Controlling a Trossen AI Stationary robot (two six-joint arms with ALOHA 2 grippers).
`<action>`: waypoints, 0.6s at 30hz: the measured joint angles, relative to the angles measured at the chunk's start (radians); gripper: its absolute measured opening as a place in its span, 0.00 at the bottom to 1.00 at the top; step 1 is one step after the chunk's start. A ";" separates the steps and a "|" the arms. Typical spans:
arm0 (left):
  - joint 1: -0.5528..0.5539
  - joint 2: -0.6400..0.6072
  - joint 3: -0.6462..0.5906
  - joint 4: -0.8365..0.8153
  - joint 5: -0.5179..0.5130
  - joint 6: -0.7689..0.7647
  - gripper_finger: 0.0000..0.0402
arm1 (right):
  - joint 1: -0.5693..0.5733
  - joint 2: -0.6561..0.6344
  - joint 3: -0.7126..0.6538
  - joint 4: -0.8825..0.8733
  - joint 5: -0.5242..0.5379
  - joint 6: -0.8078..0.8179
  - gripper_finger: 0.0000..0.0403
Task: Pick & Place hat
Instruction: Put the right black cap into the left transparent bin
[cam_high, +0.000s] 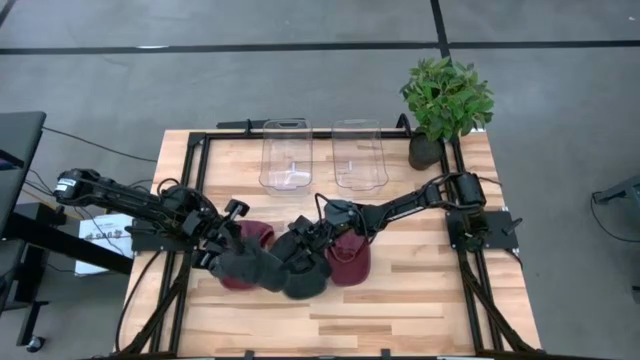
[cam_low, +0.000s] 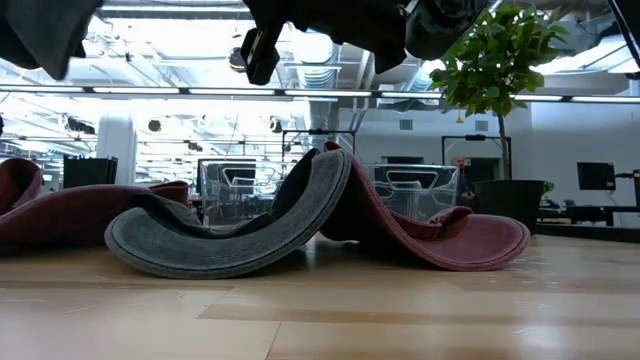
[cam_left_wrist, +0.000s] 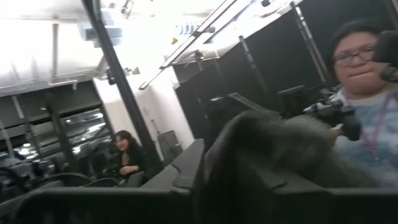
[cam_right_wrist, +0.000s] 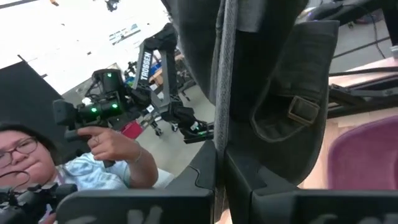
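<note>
A dark grey hat (cam_high: 275, 268) sits mid-table between my two grippers. The left gripper (cam_high: 226, 254) reaches it from the table's left, the right gripper (cam_high: 310, 240) from the right, and only the right is shut on its cloth, the left being slightly open. One maroon hat (cam_high: 250, 240) lies under the left side and another maroon hat (cam_high: 350, 262) under the right. In the low view a grey hat (cam_low: 230, 240) rests on the table by its curved brim, between the maroon hats (cam_low: 450, 240). Whether this is the held hat cannot be told. My left gripper (cam_left_wrist: 202, 186) has the grey hat's cloth (cam_left_wrist: 261, 146) between its two fingers, coming in roughly level from the table's left. The cloth bulges up past the fingers. Which part of the hat this is does not show. My right gripper (cam_right_wrist: 221, 180) pinches a folded edge of the grey hat's cloth (cam_right_wrist: 224, 93) between its two fingers, coming from the table's right. Beside it the hat's back strap with its buckle (cam_right_wrist: 298, 112) hangs free. The hat's rounded body spreads past the fingers.
Two clear plastic bins (cam_high: 286, 155) (cam_high: 358, 153) stand side by side at the far edge, and a potted plant (cam_high: 445, 100) stands at the far right corner. A person (cam_right_wrist: 93, 155) holding a device is beyond the table. Bare wood (cam_high: 400, 310) lies along the near edge.
</note>
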 joint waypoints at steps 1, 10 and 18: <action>0.000 0.000 0.000 0.001 0.010 -0.009 0.24 | -0.004 0.000 0.000 -0.011 -0.001 -0.011 0.01; 0.000 -0.050 0.000 0.017 0.098 -0.119 0.43 | -0.011 -0.003 0.000 -0.080 -0.037 -0.066 0.01; 0.000 -0.123 0.000 0.015 0.104 -0.193 0.47 | -0.010 -0.014 -0.010 -0.106 -0.048 -0.074 0.00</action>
